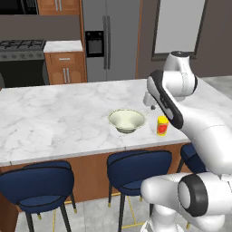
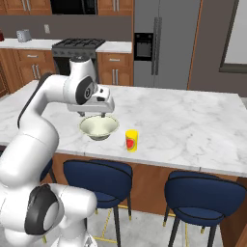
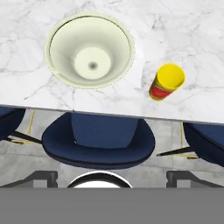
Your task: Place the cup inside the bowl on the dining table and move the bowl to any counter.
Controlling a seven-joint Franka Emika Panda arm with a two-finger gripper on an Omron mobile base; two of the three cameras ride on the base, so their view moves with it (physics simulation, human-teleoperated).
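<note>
In the hand view the bowl (image 3: 89,50) sits empty at upper left on the bench (image 3: 183,26), the cup (image 3: 168,82) upright just beside it at centre right. My tool (image 2: 91,116) hovers above, fingers apart. I should centre over the cup, descend straight and close gently.

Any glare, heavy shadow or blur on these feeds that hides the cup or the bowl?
Left base view: even light, slightly soft, the cup and bowl readable, the arm covering the table right of the cup. Right base view: no glare, the tool overlaps the bowl's far rim. Hand view: sharp, only a faint shadow beside the cup.
</note>
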